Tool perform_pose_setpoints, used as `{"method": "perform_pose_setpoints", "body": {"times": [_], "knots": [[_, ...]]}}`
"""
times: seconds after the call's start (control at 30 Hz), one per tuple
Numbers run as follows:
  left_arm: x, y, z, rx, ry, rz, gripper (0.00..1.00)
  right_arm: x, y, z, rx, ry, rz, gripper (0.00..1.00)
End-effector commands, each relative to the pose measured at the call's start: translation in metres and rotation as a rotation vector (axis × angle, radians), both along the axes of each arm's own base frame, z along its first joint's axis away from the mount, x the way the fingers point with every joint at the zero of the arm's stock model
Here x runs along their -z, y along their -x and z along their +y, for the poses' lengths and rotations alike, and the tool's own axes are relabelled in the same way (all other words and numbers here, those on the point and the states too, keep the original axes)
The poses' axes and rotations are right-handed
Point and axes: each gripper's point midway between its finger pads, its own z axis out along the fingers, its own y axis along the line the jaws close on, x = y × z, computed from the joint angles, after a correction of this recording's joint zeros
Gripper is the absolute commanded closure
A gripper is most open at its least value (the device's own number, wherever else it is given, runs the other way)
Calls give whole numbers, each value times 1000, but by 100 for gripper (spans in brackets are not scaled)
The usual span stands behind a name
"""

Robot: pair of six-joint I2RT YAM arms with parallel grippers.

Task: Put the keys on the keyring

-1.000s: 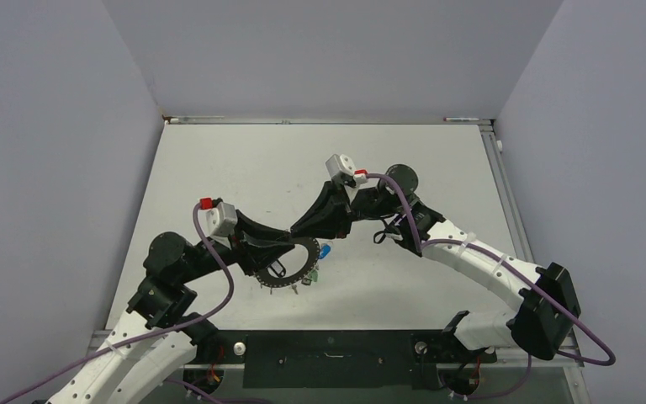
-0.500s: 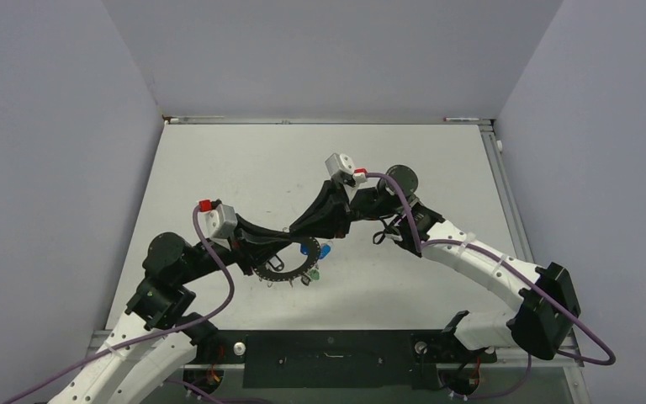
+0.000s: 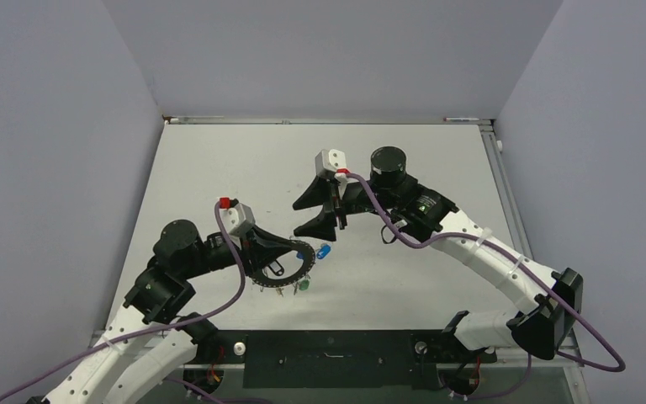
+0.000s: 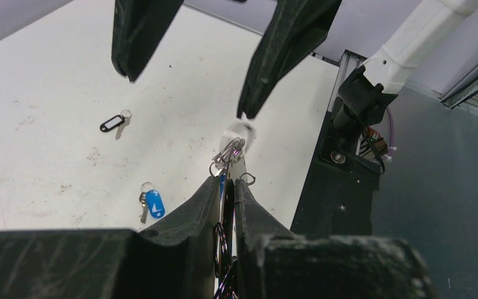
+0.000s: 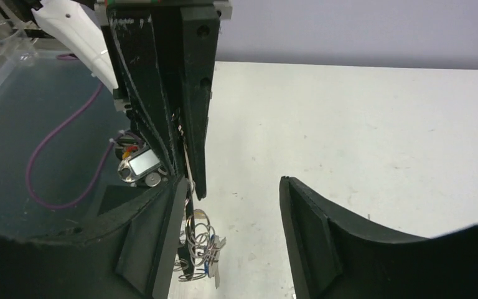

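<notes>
Keyring [image 3: 284, 269] is clamped edge-on between the nearly closed fingers of the left gripper [image 3: 291, 251], with several ringed keys [image 5: 202, 246] hung from it. The right gripper [image 3: 313, 212] is spread wide with nothing held, just beyond the ring. A blue-tagged key [image 4: 154, 204] and a black-tagged key [image 4: 111, 123] are seen lying on the table [image 3: 219, 168].

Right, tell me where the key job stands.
Done: several keys hang on the keyring. In hand: the left gripper clamps the keyring; the right gripper is open and empty. Left: a black-tagged key and a blue-tagged key lie loose on the table.
</notes>
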Motion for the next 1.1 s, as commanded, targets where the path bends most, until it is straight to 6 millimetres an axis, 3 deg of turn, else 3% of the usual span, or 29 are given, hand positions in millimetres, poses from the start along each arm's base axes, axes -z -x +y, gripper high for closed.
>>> {"method": "perform_pose_setpoints", "body": {"times": [0.0, 0.23, 0.57, 0.8, 0.93, 1.07], "knots": [[-18, 4, -1, 32, 2, -61, 100, 1, -12, -13, 46, 115, -120, 45], [-5, -8, -3, -12, -30, -20, 100, 30, -2, -8, 21, 247, -30, 47], [-1, -3, -3, 16, -23, -35, 100, 29, 2, -7, 72, 224, -45, 46], [-1, 2, 0, 16, -16, -65, 100, 25, -26, -14, 155, 241, 120, 28], [-3, -3, 4, -27, 5, -113, 100, 37, -7, -17, 63, 289, 242, 33], [-7, -4, 8, -59, 69, -205, 100, 34, 18, -12, -7, 217, 271, 37]]}}
